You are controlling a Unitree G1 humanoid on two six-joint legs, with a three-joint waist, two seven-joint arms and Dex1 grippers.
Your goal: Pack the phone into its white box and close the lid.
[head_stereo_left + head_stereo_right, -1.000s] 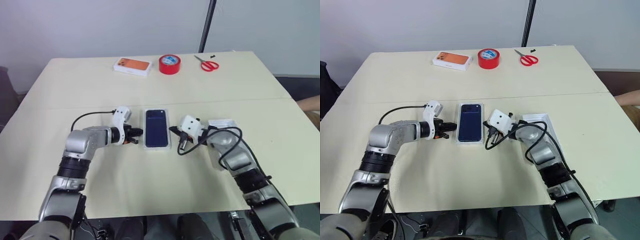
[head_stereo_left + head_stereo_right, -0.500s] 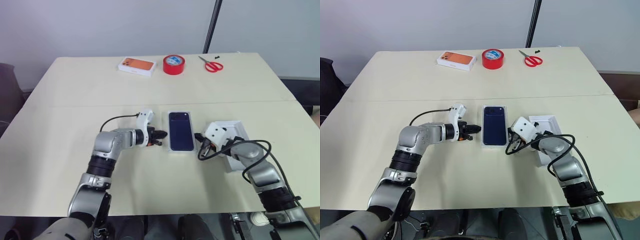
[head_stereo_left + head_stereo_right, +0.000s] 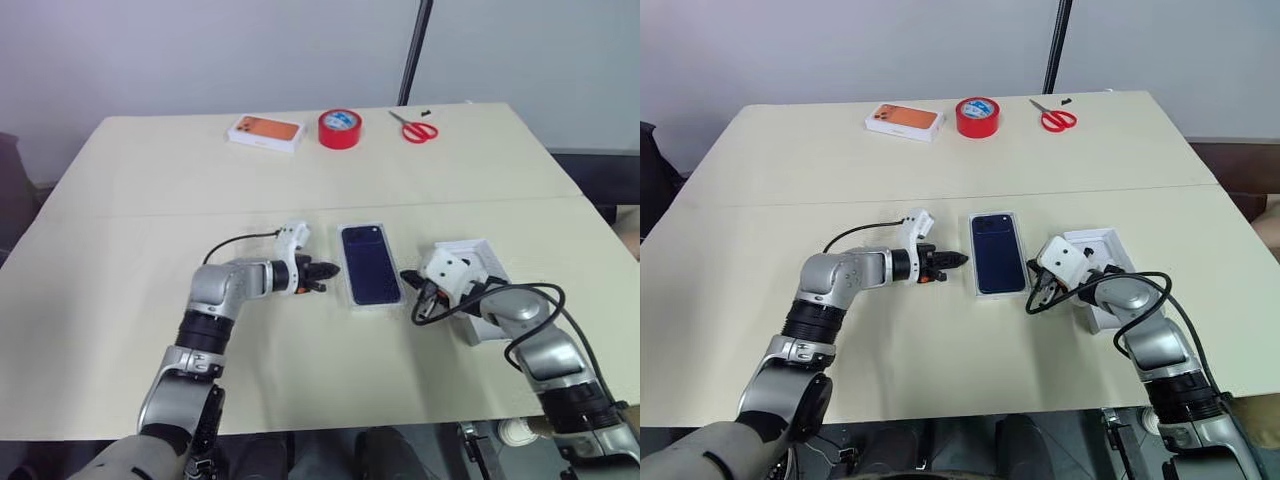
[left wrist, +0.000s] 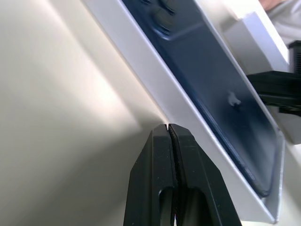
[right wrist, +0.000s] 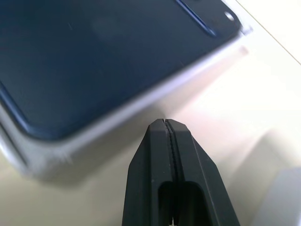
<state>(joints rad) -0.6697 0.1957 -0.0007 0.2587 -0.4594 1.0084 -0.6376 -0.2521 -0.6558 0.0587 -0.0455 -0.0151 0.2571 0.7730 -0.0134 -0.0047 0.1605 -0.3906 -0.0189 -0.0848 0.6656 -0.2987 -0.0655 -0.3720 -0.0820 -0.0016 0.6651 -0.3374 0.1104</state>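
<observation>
The phone (image 3: pixel 371 277) lies flat in the white box (image 3: pixel 355 301), near the middle of the table (image 3: pixel 120 250), with its glossy back up and the camera bump at the far end. A thin white rim of the box shows all around the phone.

The left gripper (image 3: pixel 322 273) is just beside the left long edge of the box, pointing toward it. Its two black fingers (image 4: pixel 170 155) are pressed together and hold nothing. Their tips are very close to the box wall, but I cannot tell if they touch it.

The right gripper (image 3: pixel 413 289) is on the other side, near the right long edge of the box. Its fingers (image 5: pixel 165 155) are also pressed together and empty.

The lid (image 3: pixel 1102 290) lies on the table under the right arm, with its plain white inside up, apart from the box.

At the far edge of the table I see a box with an orange picture (image 3: pixel 264 132), a red tape roll (image 3: pixel 339 128) and red scissors (image 3: pixel 413 127).
</observation>
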